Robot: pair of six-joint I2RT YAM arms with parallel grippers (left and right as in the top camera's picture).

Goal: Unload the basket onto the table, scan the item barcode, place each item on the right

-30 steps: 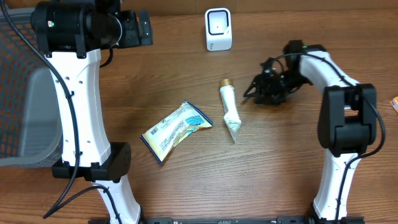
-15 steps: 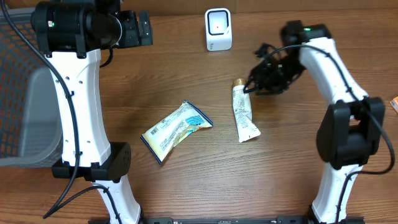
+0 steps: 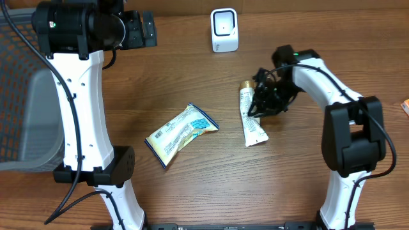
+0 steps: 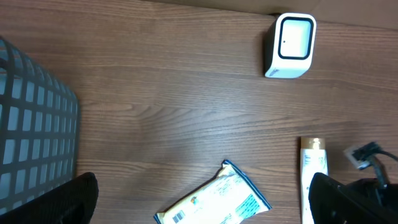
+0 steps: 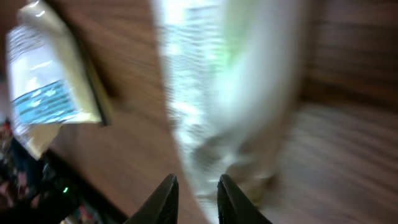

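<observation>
**A:** Entry one, right gripper (image 3: 259, 105). Condition?

**B:** Jaws drawn in to a slim gap, narrower than a second ago. In the wrist view the two fingertips (image 5: 166, 198) stand close together. The picture is smeared, so I cannot tell whether they have closed on anything.

**A:** Entry two, the tube (image 3: 252, 121). Location?

**B:** Directly under the gripper, lying flat on the table (image 3: 192, 76). Its gold cap is just beyond the tips on one side and its crimped tail on the other. In the wrist view it fills the space ahead of the tips, pale and blurred.

**A:** Changes to note?

**B:** Two. A second ago the tube lay apart from the gripper, off to its far side. Half a second ago it was already where it lies now, and the gripper hung clear of its cap end. The gripper has since come down over the tube's middle.

**A:** Meaning for the task?

**B:** I judge this to be the pickup step, with the grasp closing but not confirmed. No barcode has been presented yet.

**A:** Entry three, the scanner (image 3: 224, 30)?

**B:** Upright, well apart from the gripper, up the table past the tube's cap end. The lift and carry are still to come.

**A:** Entry four?

**B:** Snack packet (image 3: 181, 134), on the far side of the tube from the gripper and touching nothing.
</observation>
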